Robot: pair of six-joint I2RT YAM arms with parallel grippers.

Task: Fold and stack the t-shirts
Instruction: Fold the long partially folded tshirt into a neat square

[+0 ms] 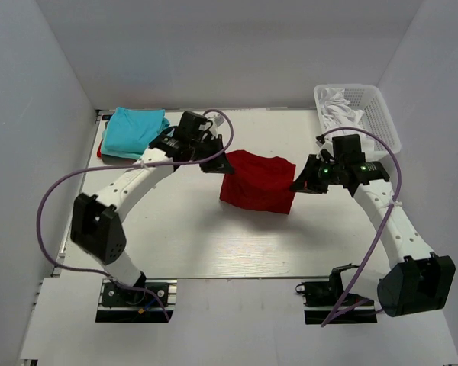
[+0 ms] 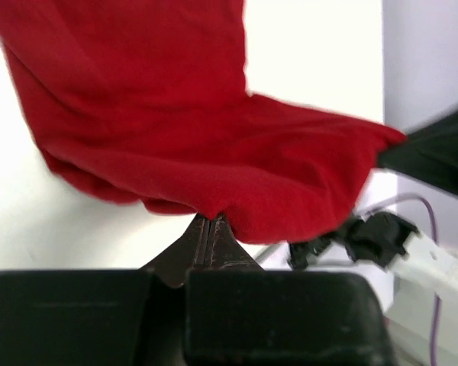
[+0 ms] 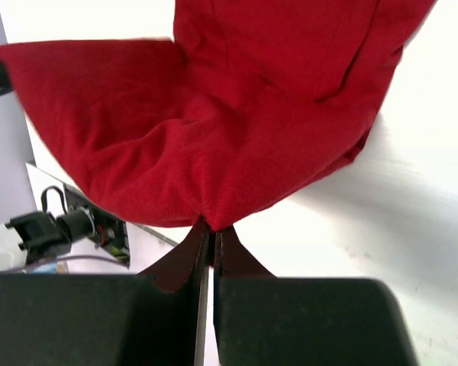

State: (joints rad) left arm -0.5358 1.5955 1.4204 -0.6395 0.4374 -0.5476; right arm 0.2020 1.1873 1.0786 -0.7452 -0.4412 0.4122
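- The dark red t-shirt (image 1: 257, 181) hangs over the middle of the tabletop (image 1: 175, 236), strung between the two arms; its lower edge may touch the surface, though the view is unclear.
- The left jaws pinch its left near corner and the right jaws its right, probably to fold the near edge over toward the far edge.
- The folded turquoise t-shirts (image 1: 133, 131) lie far left, likely the stacking spot.
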